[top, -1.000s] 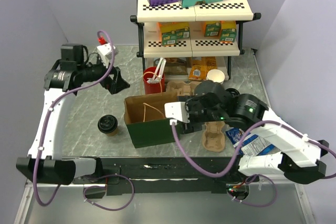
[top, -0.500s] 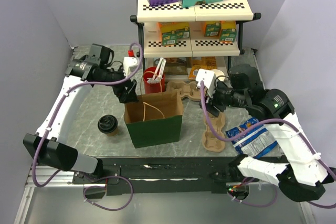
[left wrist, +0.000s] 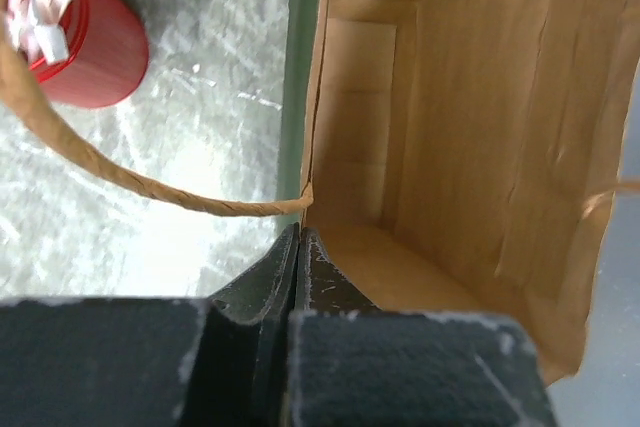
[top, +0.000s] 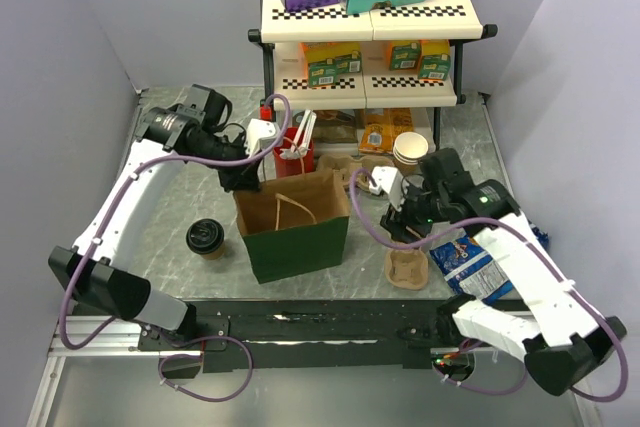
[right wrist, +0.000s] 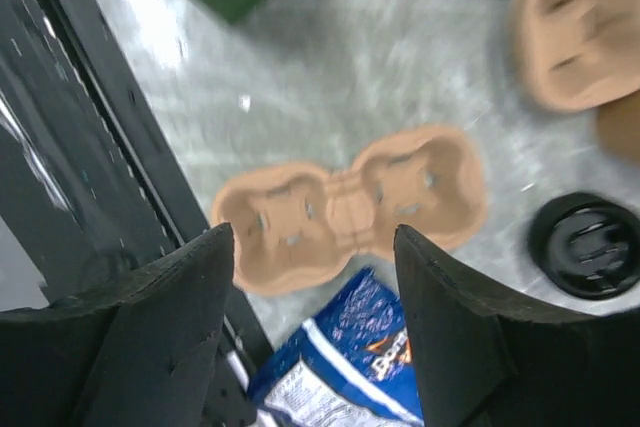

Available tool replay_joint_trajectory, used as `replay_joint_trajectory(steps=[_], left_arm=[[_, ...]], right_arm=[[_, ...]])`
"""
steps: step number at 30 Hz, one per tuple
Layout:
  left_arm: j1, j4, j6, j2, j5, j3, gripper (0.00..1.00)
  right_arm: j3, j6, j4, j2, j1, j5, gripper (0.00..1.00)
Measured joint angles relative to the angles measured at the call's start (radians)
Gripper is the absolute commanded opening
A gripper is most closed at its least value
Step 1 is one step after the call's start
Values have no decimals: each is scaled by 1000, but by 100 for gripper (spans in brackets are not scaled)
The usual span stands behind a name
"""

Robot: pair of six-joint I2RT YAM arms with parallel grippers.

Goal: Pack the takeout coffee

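The cream three-tier shelf rack (top: 440, 7) occupies the top centre of the overhead view, at the back of the grey marbled table (top: 165, 202). The green paper bag with a brown interior (top: 300, 247) stands upright and open-mouthed at the centre of the frame. The left gripper (top: 240, 179) is at the bag's upper-left rim. In the left wrist view its jaws are clenched (left wrist: 298, 247) with no gap, pinching the bag wall (left wrist: 450, 147) where the twine handle (left wrist: 150, 187) joins it. The right gripper (top: 397, 215) is right of the bag. Its jaws (right wrist: 310, 237) are spread wide and hold nothing, above the tan two-cup pulp carrier (right wrist: 345, 207). The blue snack packet (top: 470, 265) lies just right of the carrier (top: 407, 265). The small brown paper cup with a round black lid (top: 204, 238) stands upright on the table just left of the bag, outside it and apart from both grippers. The red cup of stirrers (top: 293, 157) stands beyond the bag's upper rim.
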Motion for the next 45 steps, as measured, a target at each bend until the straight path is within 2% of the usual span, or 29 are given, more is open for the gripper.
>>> replay_joint_trajectory(steps=[5, 10, 15, 20, 24, 27, 32, 38, 45], left_arm=[[0, -16, 10, -69, -75, -13, 1], [0, -22, 14, -158, -130, -32, 1], [0, -20, 14, -177, -147, -36, 1], [0, -16, 14, -177, -155, -56, 1], [0, -15, 14, -175, -155, -58, 1], [0, -14, 14, -169, -155, -60, 1], [0, -14, 7, -150, -155, -60, 1], [0, -14, 6, -124, -156, -59, 1], [0, -7, 2, -89, -156, -45, 1]], right_arm=[[-132, -109, 11, 24, -45, 0, 75], [-183, -130, 32, 82, -74, 38, 66], [-153, 71, 68, 196, -84, 100, 59], [-111, 285, 71, 220, -91, 136, 58], [-80, 409, 32, 267, -112, 132, 51], [-43, 494, 21, 328, -133, 115, 57], [-48, 649, 16, 413, -204, 105, 57], [-135, 743, 10, 448, -251, 106, 56], [-140, 787, 17, 496, -251, 159, 55]])
